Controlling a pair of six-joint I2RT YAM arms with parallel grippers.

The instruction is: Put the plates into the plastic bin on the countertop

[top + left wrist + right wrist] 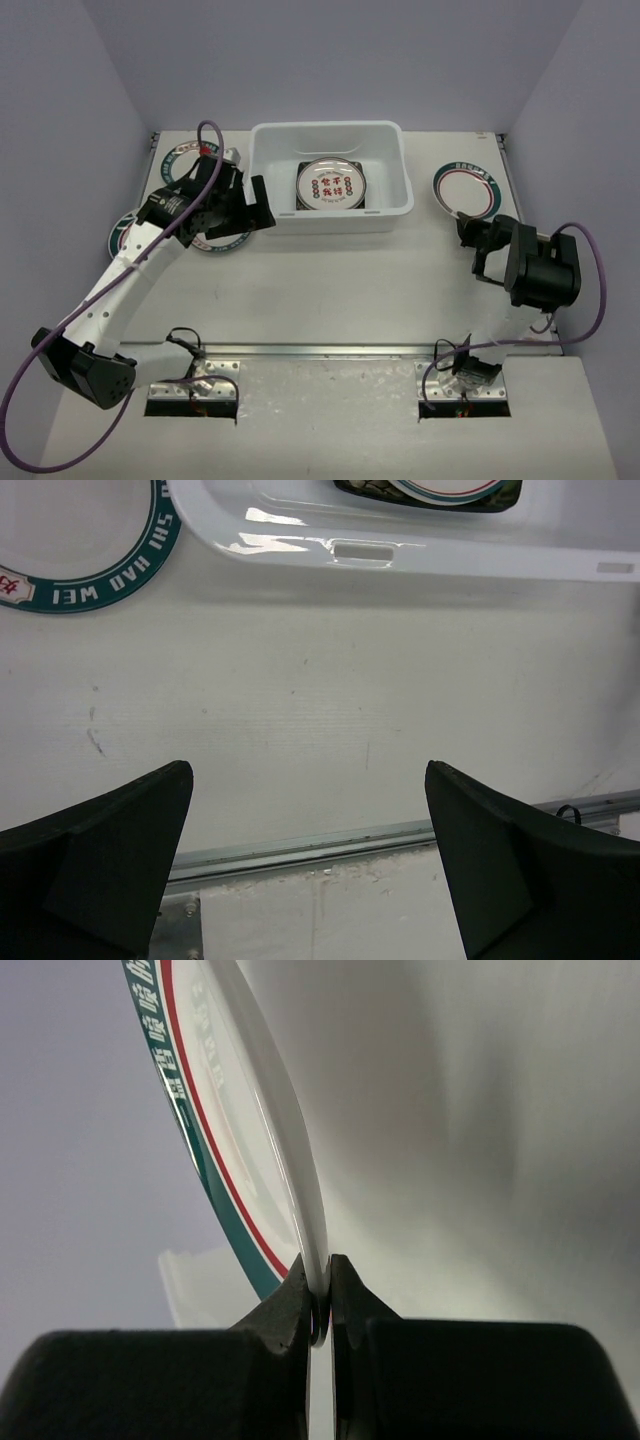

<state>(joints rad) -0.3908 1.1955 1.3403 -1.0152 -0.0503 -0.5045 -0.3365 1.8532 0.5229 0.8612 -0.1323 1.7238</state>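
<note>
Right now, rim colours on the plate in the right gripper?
Plate rim: teal band with white characters, thin red line alongside. Clearest in right wrist view.

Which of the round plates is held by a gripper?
The right plate, beside the bin: the right gripper is shut on its near rim. The three left plates and the bin plate lie free.

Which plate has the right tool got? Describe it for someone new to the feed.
Find the white plastic bin at the back centre of the countertop. Right of it is one round white plate with a teal rim. It is the only plate on that side, its near edge pinched by the right tool.
</note>
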